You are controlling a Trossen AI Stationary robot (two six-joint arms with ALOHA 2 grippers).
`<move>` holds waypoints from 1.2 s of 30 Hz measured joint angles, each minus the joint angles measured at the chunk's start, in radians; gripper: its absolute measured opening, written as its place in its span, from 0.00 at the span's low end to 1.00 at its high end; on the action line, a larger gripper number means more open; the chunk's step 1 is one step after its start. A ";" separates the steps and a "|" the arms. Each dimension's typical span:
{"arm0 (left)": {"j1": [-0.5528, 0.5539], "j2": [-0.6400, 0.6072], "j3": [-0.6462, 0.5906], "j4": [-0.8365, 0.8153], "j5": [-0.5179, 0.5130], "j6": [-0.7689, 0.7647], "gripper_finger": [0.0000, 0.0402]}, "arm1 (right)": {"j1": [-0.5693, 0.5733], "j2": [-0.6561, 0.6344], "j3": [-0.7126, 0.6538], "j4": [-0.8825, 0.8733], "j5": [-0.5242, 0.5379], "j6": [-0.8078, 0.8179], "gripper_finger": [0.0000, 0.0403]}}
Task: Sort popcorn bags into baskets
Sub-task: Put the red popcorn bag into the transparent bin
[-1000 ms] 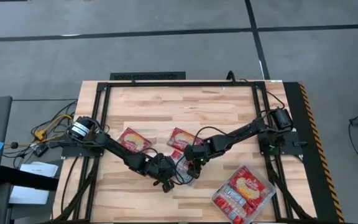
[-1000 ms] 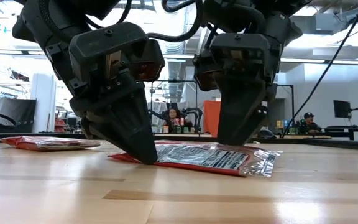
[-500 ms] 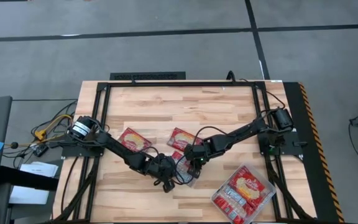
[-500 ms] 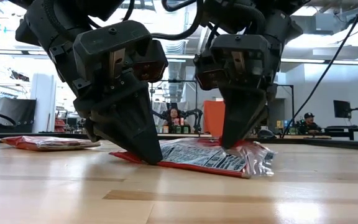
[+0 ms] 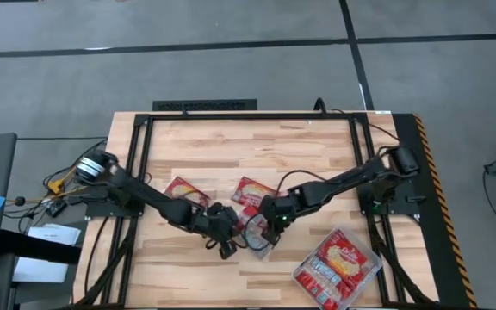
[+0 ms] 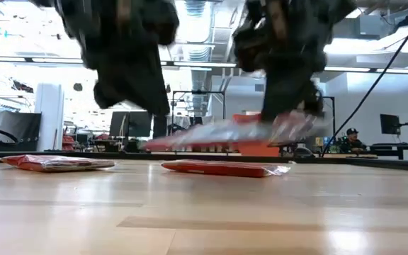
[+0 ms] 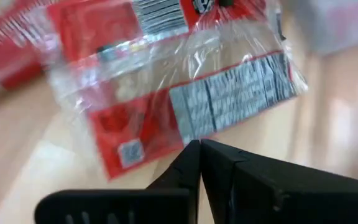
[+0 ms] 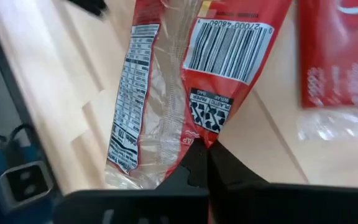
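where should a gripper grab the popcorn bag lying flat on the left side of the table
Take the flat popcorn bag by its thin end farthest from the arms, coming straight down with the fingers across that end. It lies flat on the table, so its broad middle likely offers no pinch. The right gripper alone holds the lifted bag.

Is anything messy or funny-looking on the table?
One popcorn bag hangs in the air, pinched at one edge by the right gripper, tilted and crinkled. The left gripper is shut beside it. Other bags lie scattered outside the tray.
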 joint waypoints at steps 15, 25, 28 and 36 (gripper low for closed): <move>0.001 -0.413 0.003 -0.306 -0.293 0.039 0.00 | 0.372 -0.375 -0.001 -0.335 0.221 0.478 0.00; 0.022 -0.435 0.003 -0.343 -0.270 0.045 0.00 | 0.849 -0.340 -0.002 -0.461 0.416 1.141 0.01; 0.024 -0.435 0.003 -0.346 -0.272 0.048 0.00 | 0.925 -0.305 -0.002 -0.471 0.425 1.212 0.01; 0.037 -0.435 0.003 -0.346 -0.274 0.054 0.00 | 0.951 -0.199 -0.002 -0.418 0.372 1.121 0.01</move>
